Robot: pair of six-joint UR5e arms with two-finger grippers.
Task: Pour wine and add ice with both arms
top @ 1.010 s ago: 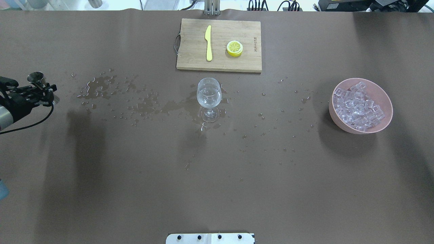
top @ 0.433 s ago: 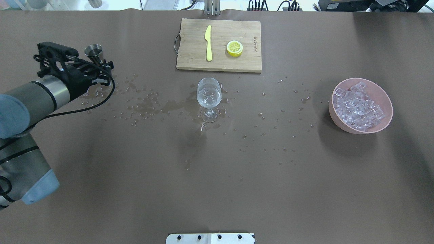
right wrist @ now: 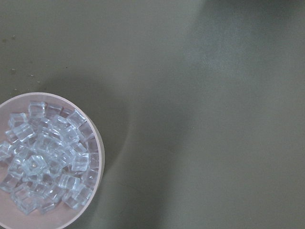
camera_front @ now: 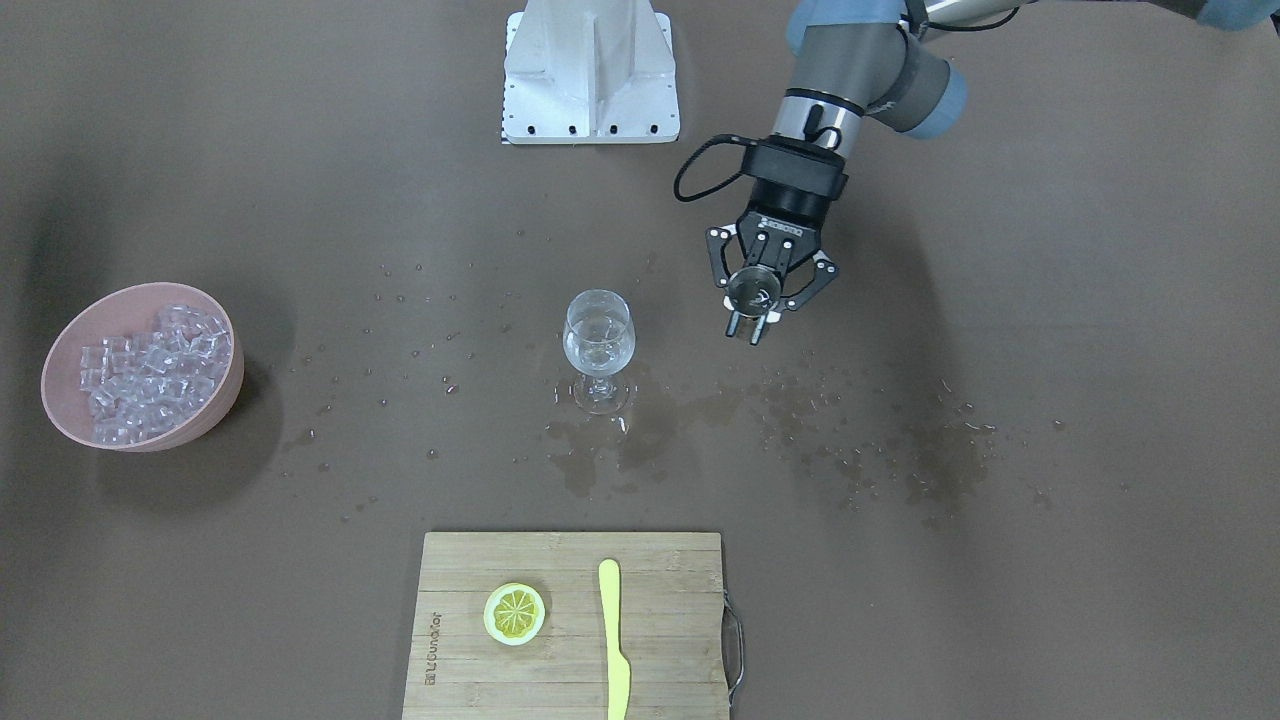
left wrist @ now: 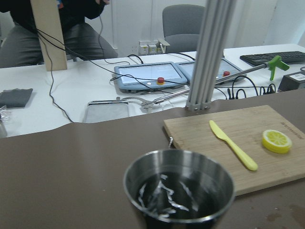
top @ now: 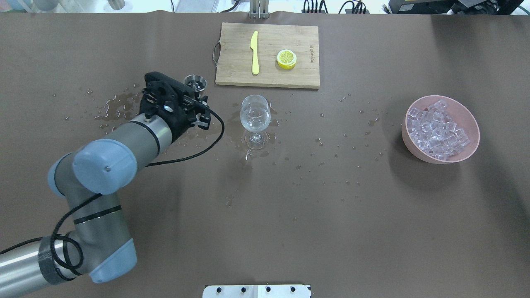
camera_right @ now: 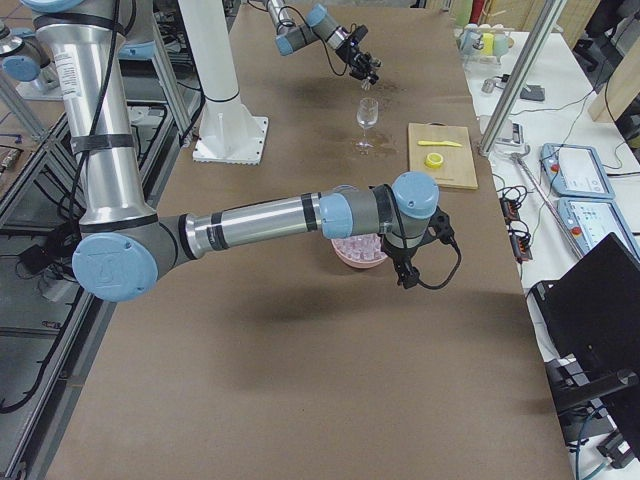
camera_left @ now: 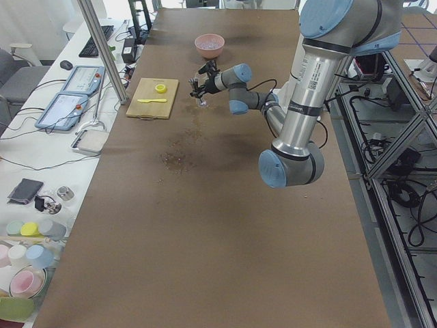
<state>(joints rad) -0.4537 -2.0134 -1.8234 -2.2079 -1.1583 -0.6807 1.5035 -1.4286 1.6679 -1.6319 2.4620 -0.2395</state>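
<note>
My left gripper (top: pixel 198 96) is shut on a small metal cup (top: pixel 196 82), held upright above the table just left of the wine glass (top: pixel 255 118). It also shows in the front view (camera_front: pixel 746 322). The left wrist view shows clear wine (left wrist: pixel 177 199) in the cup (left wrist: pixel 143 171). The wine glass (camera_front: pixel 598 340) stands upright mid-table with a little clear liquid in it. The ice (top: pixel 437 130) fills a pink bowl (top: pixel 476 138) at the right. My right gripper (camera_right: pixel 405 272) hangs beside the bowl (camera_right: pixel 358 255); I cannot tell whether it is open or shut. The right wrist view shows the ice (right wrist: pixel 45 160) below, with no fingers in view.
A wooden cutting board (top: pixel 236 74) at the back carries a yellow knife (top: pixel 254 51) and a lemon slice (top: pixel 286 58). Spilled drops and wet patches (top: pixel 120 105) lie left of and around the glass. The white base block (top: pixel 256 291) sits at the front edge.
My left arm has swung in from the table's left edge toward the glass, carrying the metal cup upright. The glass, bowl and board have not moved.
</note>
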